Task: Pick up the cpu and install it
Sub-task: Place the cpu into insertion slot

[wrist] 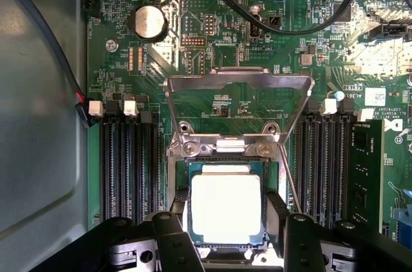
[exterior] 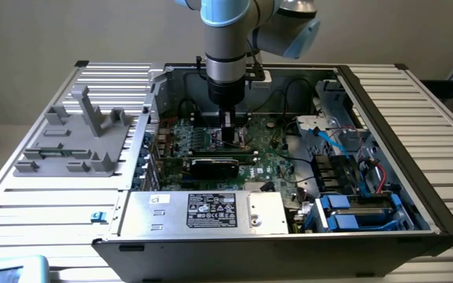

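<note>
Tool (wrist: 226, 215) closed on the cpu (wrist: 226, 202), a small flat square chip with a silver-grey metal lid and green rim, held by two opposite edges. It sits in or just above the dark square socket (wrist: 225, 164) (silver load frame (wrist: 237, 79) swung open). Best kept level, with no sideways sliding. Lid up, edges parallel to the socket; square, so no long axis.
</note>
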You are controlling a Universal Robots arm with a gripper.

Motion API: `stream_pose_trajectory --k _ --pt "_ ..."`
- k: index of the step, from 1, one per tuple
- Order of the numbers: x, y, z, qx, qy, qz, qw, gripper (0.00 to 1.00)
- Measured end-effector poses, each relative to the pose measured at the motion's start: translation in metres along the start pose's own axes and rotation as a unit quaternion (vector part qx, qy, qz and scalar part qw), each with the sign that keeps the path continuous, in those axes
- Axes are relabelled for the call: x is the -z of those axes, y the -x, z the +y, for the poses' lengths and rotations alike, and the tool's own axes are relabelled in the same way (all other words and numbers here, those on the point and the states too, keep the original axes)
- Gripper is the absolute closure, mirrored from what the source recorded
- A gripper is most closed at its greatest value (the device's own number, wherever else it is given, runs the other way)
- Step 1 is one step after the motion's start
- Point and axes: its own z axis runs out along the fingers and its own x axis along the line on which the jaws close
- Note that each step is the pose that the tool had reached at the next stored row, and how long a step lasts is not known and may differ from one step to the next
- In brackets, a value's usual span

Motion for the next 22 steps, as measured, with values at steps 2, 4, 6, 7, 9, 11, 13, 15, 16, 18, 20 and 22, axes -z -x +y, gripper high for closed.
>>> stream_pose_trajectory --k 2,4,6,7,9,11,13,15,16,18,20,22 --pt "0.0 0.0001 -0.0001 0.0 0.0001 0.0001 1.0 0.44" --pt "0.0 0.0001 -0.0002 0.0 0.0 0.0001 1.0 0.44" --pt "0.0 0.0001 -0.0003 0.0 0.0 0.0 1.0 0.44" --pt "0.0 0.0001 -0.0005 0.0 0.0 0.0 1.0 0.44" --pt "0.0001 0.0002 -0.0006 0.0 0.0001 0.0001 1.0 0.44" --pt "0.0003 0.0004 -0.0007 0.0 0.0001 0.0001 1.0 0.44" --pt "0.0007 0.001 -0.0006 0.0 0.0001 0.0001 1.0 0.44" --pt "0.0013 0.0021 -0.0006 0.0 0.0001 0.0 1.0 0.44" --pt "0.0017 0.0028 -0.0006 0.0 0.0001 0.0 1.0 0.44" --pt "0.0018 0.0031 -0.0006 0.0 0.0001 0.0 1.0 0.44" --pt "0.0018 0.0032 -0.0006 0.0 0.0001 0.0006 1.0 0.44" --pt "0.0018 0.0032 -0.0006 0.0 0.0001 0.0015 1.0 0.44"
